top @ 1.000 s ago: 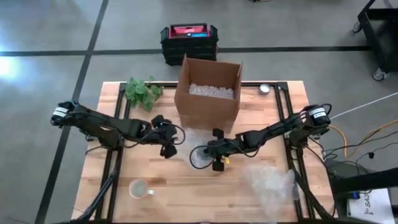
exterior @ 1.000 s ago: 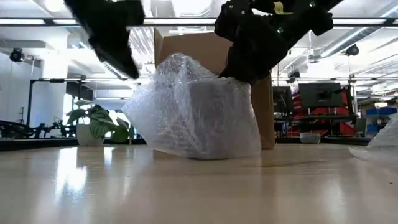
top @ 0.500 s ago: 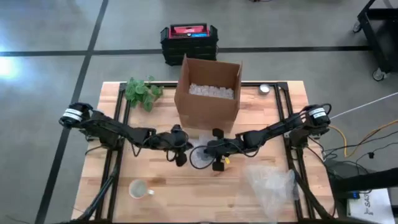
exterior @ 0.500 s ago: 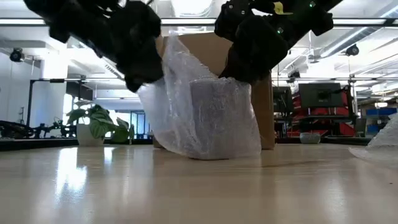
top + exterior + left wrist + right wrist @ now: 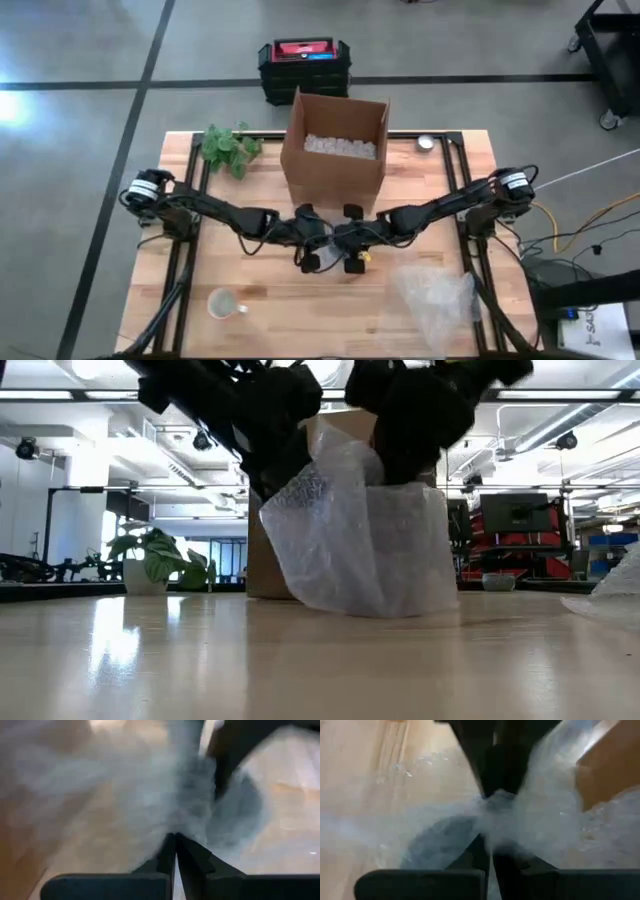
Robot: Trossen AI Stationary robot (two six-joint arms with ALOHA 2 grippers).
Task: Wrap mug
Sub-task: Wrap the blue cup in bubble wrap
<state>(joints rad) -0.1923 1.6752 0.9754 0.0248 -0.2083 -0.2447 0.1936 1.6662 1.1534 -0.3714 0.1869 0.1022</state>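
A bundle of clear bubble wrap [image 5: 365, 550] stands at the table's middle, in front of the cardboard box. A grey mug shows dimly through it in the wrist views [image 5: 240, 812] [image 5: 435, 840]. My left gripper [image 5: 318, 252] reaches in from the left, shut on the wrap at the bundle's upper left [image 5: 290, 470]. My right gripper [image 5: 346, 250] comes from the right, shut on the wrap at the bundle's top [image 5: 405, 455]. The two grippers almost meet over the bundle. My left gripper pinches a gathered flap of the bubble wrap [image 5: 172, 827] between its two fingers, slanting down from the table's left. The flap is drawn up and over the mug. The bundle's bottom [image 5: 350, 605] rests on the table. My right gripper pinches the bunched wrap at the bundle's top [image 5: 506, 827] between its two fingers, slanting down from the table's right. One layer or several, I cannot tell. The wrap hangs down from the fingers around the mug.
An open cardboard box [image 5: 335, 150] with white filling stands just behind the bundle. A plant [image 5: 228, 148] sits at the far left, a loose mug [image 5: 222, 303] near the front left, and a spare bubble wrap sheet [image 5: 435, 295] at the front right.
My left gripper has travelled toward the table's right, taken hold of the wrap's left flap and drawn it up over the mug to my right gripper. The wrap, once spread out low on the left, now stands narrower and taller, shifted slightly right.
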